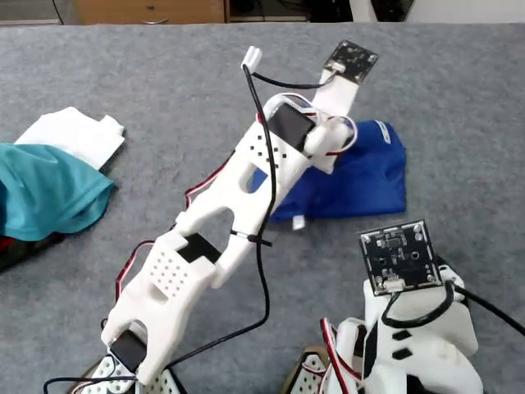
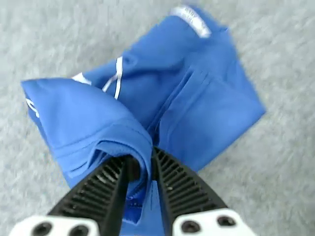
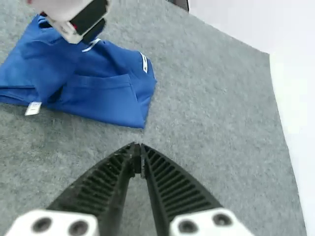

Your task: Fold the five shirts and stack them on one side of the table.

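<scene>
Grey felt covers the worktop (image 1: 164, 98), where the partly folded blue shirt (image 1: 369, 176) lies toward 3 o'clock in the high view, a raised fold of its cloth pinched in the left gripper (image 2: 142, 157). At the 9 o'clock edge, a teal shirt (image 1: 45, 197) lies heaped against a white shirt (image 1: 78, 135). On the arm at 5 o'clock, the right gripper (image 3: 138, 146) hangs over bare felt, jaws pressed together on nothing.
</scene>
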Available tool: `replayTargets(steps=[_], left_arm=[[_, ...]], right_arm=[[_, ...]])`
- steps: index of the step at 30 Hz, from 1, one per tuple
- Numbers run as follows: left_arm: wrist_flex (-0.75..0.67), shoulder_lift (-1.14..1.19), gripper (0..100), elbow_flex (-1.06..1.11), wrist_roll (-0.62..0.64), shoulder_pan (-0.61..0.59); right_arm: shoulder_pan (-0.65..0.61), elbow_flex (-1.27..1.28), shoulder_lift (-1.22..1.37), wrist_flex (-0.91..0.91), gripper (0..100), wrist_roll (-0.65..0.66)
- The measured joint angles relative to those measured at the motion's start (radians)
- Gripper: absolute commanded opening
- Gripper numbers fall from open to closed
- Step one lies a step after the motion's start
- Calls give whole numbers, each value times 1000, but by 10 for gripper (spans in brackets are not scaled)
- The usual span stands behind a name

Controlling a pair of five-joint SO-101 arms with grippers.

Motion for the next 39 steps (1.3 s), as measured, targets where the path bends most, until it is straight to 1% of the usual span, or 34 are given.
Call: replayTargets(steps=[5, 11, 19, 22, 25, 28, 31, 39], left_arm=[[-95, 0, 18, 0, 8, 41], [-176, 2, 18, 0, 12, 100], [-284, 98, 19, -2, 12, 123], [-308, 133, 33, -2, 12, 123], [-334, 161, 104, -2, 12, 123], [-345, 169, 151, -2, 23, 123], [-350, 169, 158, -18, 54, 126], [-348, 175, 154, -112, 61, 132]], right_arm=[[0, 0, -20, 0, 4, 0], [0, 0, -34, 0, 4, 0], [0, 9, -64, 0, 4, 0], [0, 34, -86, 0, 4, 0], [0, 55, -109, 0, 4, 17], [0, 80, -127, 0, 4, 44], [0, 84, -140, 0, 4, 51], [0, 84, -144, 0, 4, 51]])
